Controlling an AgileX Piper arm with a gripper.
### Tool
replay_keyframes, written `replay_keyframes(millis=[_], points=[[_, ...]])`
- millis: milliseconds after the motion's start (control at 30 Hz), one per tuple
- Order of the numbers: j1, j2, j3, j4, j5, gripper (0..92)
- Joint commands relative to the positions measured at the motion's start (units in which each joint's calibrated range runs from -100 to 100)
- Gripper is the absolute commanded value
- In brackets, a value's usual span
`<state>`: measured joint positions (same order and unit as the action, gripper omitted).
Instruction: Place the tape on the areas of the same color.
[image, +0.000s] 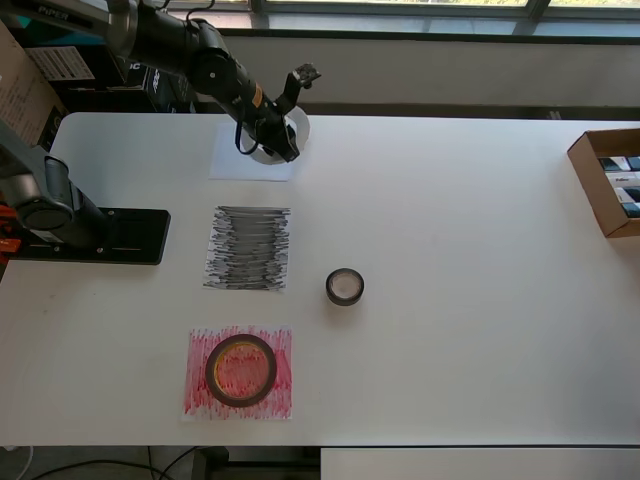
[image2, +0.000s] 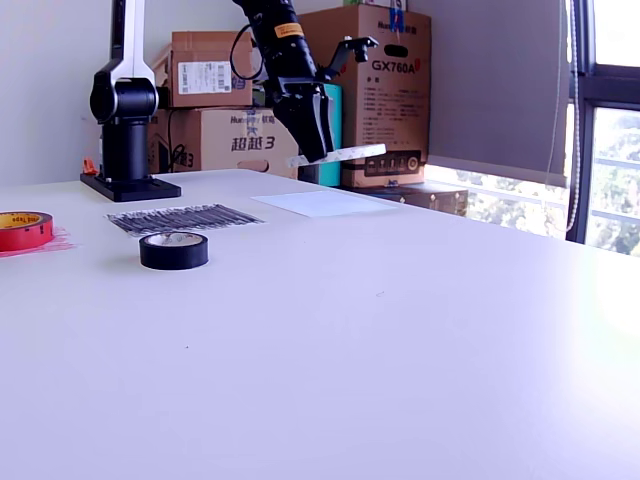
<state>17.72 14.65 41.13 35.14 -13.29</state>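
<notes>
Gripping white tape in fingers (aloft)

Smooth matt white table

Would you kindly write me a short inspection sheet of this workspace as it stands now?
Surface: white table, bare over most of its area.
Job's things: red tape roll lies on the red-streaked paper; black tape roll sits on bare table beside the black-streaked paper; white tape roll is held in the air above the plain white paper.
Clutter: open cardboard box at the overhead view's right edge.
Grippers: gripper shut on the white tape roll.
Cables: black cable along the arm.
Surroundings: stacked cartons, window.
</notes>
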Motion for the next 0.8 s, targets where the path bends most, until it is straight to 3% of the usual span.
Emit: replay_keyframes(millis=[0,767], points=[[3.0,-0.4,3.3,-0.3,-0.4,0.0],[2.2,3.5,5.2,-0.8,-0.3,0.0]])
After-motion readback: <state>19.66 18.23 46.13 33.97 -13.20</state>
